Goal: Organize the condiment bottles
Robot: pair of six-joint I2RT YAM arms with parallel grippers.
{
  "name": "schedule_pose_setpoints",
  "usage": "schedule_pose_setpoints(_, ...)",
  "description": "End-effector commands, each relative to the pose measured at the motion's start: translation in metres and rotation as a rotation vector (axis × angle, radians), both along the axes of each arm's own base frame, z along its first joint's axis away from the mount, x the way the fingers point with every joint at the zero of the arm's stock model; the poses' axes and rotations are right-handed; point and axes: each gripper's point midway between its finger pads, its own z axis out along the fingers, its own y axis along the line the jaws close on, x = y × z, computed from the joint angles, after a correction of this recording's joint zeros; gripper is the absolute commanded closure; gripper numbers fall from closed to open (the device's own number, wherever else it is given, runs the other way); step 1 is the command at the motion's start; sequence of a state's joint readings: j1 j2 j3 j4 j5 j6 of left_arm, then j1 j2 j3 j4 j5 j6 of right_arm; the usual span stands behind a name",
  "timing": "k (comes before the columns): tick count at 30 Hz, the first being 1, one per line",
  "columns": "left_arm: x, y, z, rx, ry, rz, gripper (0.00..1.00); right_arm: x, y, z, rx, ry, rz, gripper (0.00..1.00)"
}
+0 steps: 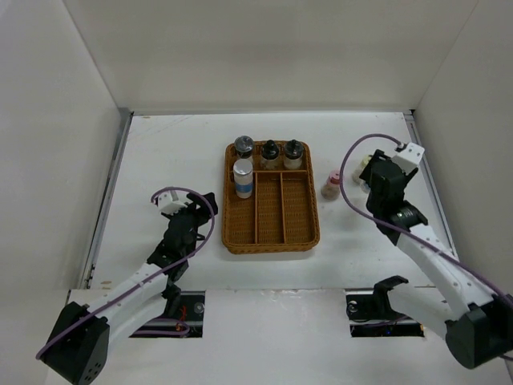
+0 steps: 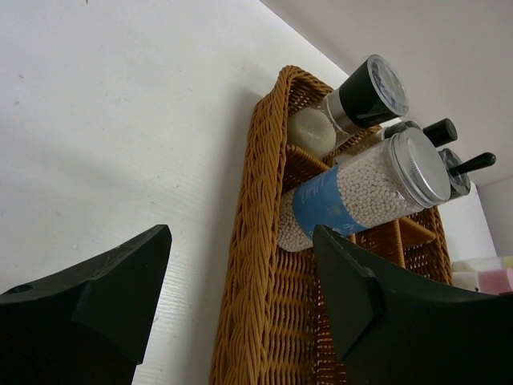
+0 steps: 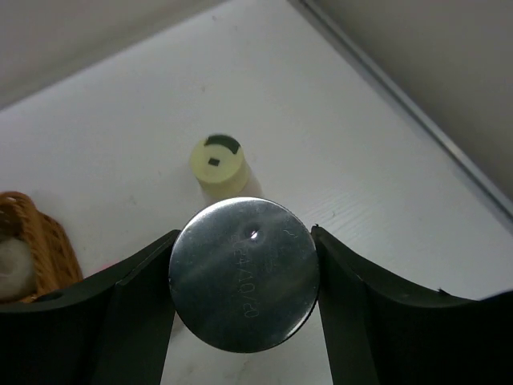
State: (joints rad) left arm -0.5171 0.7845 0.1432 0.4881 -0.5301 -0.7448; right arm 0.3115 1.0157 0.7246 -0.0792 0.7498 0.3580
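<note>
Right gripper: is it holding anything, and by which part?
Yes: the right gripper holds a grey-capped bottle, clamped on opposite sides of its round metal cap.

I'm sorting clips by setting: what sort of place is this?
Probably a lab test booth, not a kitchen: bare white walls box in a white table, two robot arms are bolted at its edge, and a wicker tray holds bottles.
</note>
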Motion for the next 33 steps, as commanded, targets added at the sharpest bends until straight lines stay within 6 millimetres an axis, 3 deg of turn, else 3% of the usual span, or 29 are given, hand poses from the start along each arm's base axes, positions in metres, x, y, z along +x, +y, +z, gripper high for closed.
schedule_pose_setpoints(1, 0.002, -0.002, 0.008, -0.035, -0.043, -0.005, 0.30, -0.015, 0.001, 0.101, 0.003, -0.273, -0.046, 0.51)
schedule_pose_setpoints(4, 0.001, 0.000, 0.011, -0.033, -0.055, 0.000, 0.30, -0.025, 0.040, 0.133, 0.004, -0.319, 0.091, 0.51)
schedule_pose_setpoints(7, 0.001, 0.007, 0.012, -0.031, -0.062, 0.026, 0.30, -0.033, 0.106, 0.152, 0.032, -0.339, 0.308, 0.51)
schedule_pose_setpoints(13, 0.002, 0.026, 0.007, -0.064, -0.059, 0.086, 0.30, -0.062, 0.254, 0.146, 0.079, -0.311, 0.742, 0.51)
schedule_pose_setpoints(18, 0.003, 0.033, 0.001, -0.097, -0.037, 0.103, 0.29, -0.084, 0.341, 0.135, 0.106, -0.297, 0.980, 0.51)
schedule_pose_setpoints(21, 0.004, 0.033, -0.003, -0.091, -0.020, 0.104, 0.29, -0.086, 0.373, 0.123, 0.101, -0.276, 1.049, 0.51)
schedule_pose_setpoints(24, 0.004, 0.034, -0.001, -0.092, -0.031, 0.103, 0.29, -0.086, 0.393, 0.108, 0.090, -0.251, 1.076, 0.51)
schedule_pose_setpoints(33, 0.005, 0.033, -0.005, -0.086, -0.015, 0.102, 0.29, -0.083, 0.431, 0.050, 0.045, -0.163, 1.119, 0.51)
